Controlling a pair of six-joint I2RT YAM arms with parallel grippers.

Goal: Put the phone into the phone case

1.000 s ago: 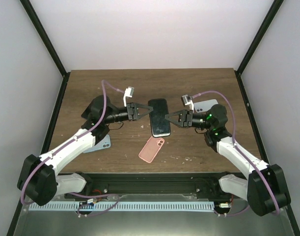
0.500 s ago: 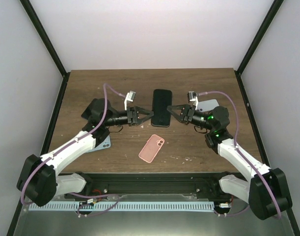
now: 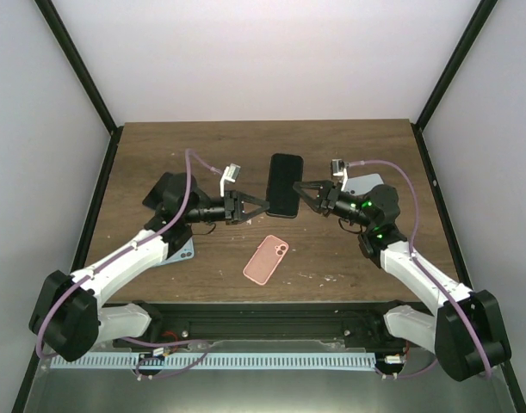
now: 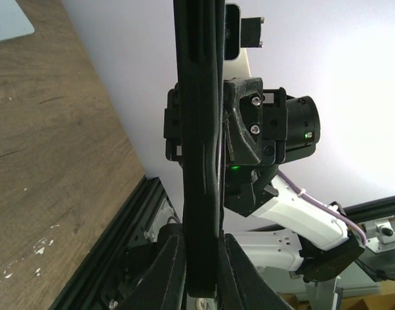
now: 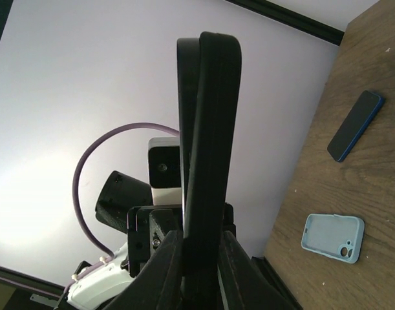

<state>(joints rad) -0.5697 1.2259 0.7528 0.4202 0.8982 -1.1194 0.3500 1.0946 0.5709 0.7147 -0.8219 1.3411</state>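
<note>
A black phone [image 3: 284,185] is held off the table between both grippers, edge-on in both wrist views. A second black layer, perhaps a case, lies along it in the right wrist view [image 5: 207,129]; I cannot tell for certain. My left gripper [image 3: 264,205] is shut on the phone's left edge, and its fingers [image 4: 168,271] clamp the phone [image 4: 200,161]. My right gripper [image 3: 302,191] is shut on the right edge, and its fingers [image 5: 168,265] pinch it too. A pink phone case [image 3: 266,260] lies open side up on the table below.
A light blue case [image 3: 184,250] lies partly under my left arm and also shows in the right wrist view [image 5: 333,237]. A blue phone [image 5: 355,124] lies beyond it. A pale grey-blue item [image 3: 364,183] sits behind my right gripper. A black rail runs along the table's near edge [image 3: 271,314].
The black phone was already held off the table with a gripper on each side. The right gripper has moved it toward the back.
</note>
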